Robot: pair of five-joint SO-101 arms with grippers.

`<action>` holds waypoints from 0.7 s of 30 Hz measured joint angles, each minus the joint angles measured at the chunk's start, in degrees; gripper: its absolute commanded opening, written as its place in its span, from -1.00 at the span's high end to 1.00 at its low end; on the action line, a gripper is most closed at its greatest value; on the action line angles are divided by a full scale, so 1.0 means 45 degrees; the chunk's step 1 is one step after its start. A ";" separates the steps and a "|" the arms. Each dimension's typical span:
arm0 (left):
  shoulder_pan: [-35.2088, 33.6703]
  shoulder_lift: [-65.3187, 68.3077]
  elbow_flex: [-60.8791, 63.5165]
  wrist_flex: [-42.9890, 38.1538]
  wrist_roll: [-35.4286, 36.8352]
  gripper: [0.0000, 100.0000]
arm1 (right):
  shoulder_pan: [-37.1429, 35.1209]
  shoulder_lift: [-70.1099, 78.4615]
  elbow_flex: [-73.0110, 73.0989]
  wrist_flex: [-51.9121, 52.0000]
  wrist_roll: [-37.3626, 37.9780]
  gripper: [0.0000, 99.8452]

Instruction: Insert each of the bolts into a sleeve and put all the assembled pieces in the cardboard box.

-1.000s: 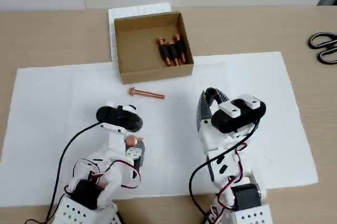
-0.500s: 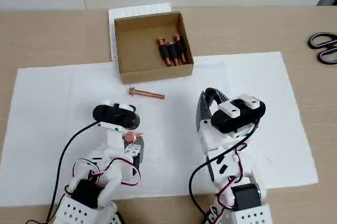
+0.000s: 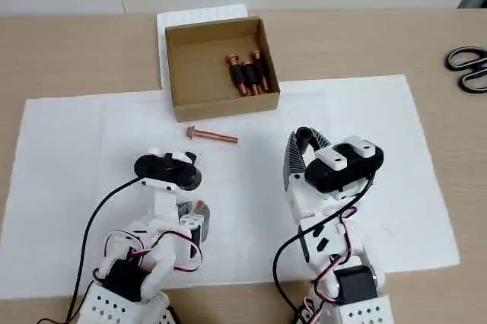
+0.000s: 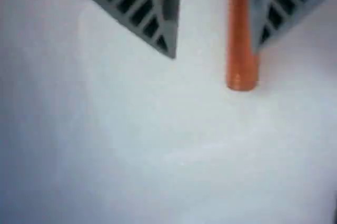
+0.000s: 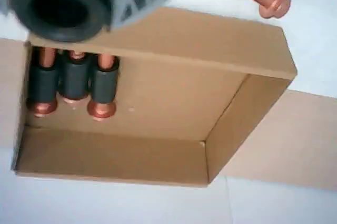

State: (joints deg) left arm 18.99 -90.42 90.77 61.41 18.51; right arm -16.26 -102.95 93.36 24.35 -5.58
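Your left hand is standing open over the white sheet, with a bolt touching 1 of its fingers. Your right hand is gripping a black sleeve. You should be clamping the bolt's shank squarely, then lining its tip with the sleeve's bore before pushing. 3 finished pieces are lying in the box, and another bolt is lying just outside it. No writing is showing.

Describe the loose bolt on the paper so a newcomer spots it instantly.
Find the cardboard box at the white paper's far edge. Just in front of its near wall, one copper bolt lies flat on the paper. Unlike the three bolts in the box, it has no black sleeve.
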 measured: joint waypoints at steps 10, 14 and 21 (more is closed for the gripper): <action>-0.0059 0.0000 -0.1407 0.0000 0.0039 0.84 | 0.0000 0.0000 0.0000 0.0000 0.0000 0.99; 0.0039 0.0000 -0.2442 0.0586 0.0098 0.94 | 0.0000 0.0000 0.0000 0.0000 0.0000 0.99; 0.0703 0.1602 -0.3790 0.1700 0.0274 0.93 | 0.0000 0.0000 0.0000 0.0000 0.0000 0.99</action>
State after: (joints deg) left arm 22.15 -83.21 73.71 69.05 19.74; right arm -16.26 -102.95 93.36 24.35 -5.58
